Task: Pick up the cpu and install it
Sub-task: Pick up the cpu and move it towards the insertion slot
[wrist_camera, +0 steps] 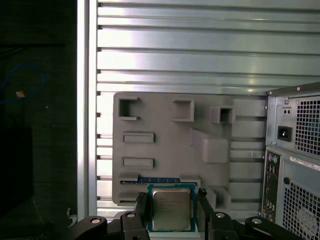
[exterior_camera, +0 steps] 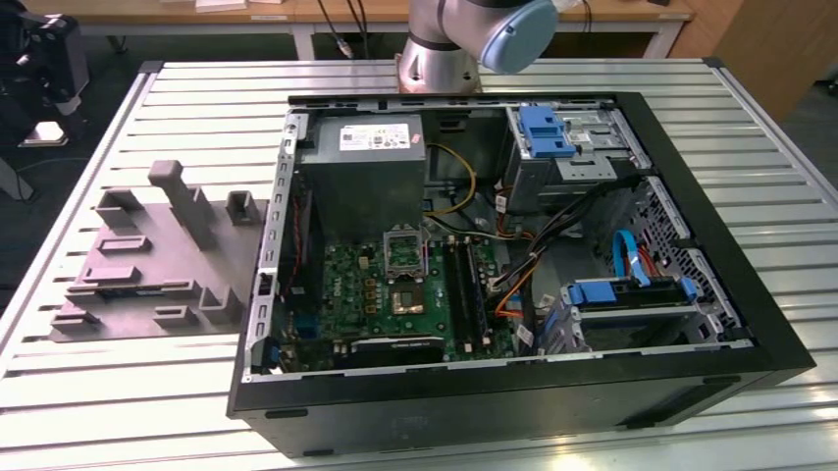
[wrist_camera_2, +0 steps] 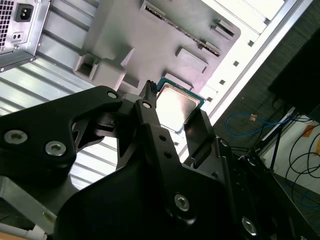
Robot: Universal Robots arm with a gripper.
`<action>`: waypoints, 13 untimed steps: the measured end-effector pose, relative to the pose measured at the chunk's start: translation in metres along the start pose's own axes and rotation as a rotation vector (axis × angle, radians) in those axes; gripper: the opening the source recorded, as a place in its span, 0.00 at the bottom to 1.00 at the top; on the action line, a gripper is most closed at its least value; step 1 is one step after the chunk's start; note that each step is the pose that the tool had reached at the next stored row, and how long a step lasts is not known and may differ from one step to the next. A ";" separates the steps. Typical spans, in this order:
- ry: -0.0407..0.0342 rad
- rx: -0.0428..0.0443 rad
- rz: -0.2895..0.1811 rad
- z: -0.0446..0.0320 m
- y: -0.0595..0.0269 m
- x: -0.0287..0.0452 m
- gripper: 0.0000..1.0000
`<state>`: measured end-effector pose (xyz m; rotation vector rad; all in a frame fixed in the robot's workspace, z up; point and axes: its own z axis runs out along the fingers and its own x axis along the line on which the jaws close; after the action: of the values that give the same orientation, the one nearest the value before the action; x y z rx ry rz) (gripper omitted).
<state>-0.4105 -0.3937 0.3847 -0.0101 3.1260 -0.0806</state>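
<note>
In both wrist views the cpu [wrist_camera: 171,212] [wrist_camera_2: 176,106], a small flat square chip with a silvery top and blue-green rim, sits between the two black fingers of my gripper [wrist_camera: 171,197] [wrist_camera_2: 175,102], which is shut on its opposite edges. It hangs well above the grey moulded tray [wrist_camera: 165,145] [wrist_camera_2: 150,35] [exterior_camera: 144,265], which lies on the slatted table beside the open computer case [exterior_camera: 524,392]. In the exterior view the silver-framed socket [exterior_camera: 403,247] shows on the green motherboard inside the case.
The arm's base [exterior_camera: 445,49] stands behind the case. Inside the case are a grey power supply box [exterior_camera: 367,167], blue-tabbed drive cages [exterior_camera: 550,132] and loose cables [exterior_camera: 524,265]. The case's rear panel [wrist_camera: 295,160] is beside the tray. The table edge [wrist_camera: 82,125] drops to dark floor.
</note>
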 end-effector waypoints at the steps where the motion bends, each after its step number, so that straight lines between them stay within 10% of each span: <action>1: 0.0001 0.0000 0.000 0.0000 0.0000 -0.0003 0.47; 13: 0.0001 0.0001 0.000 0.0000 0.0000 -0.0048 0.47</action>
<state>-0.4057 -0.3937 0.3848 -0.0101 3.1261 -0.0807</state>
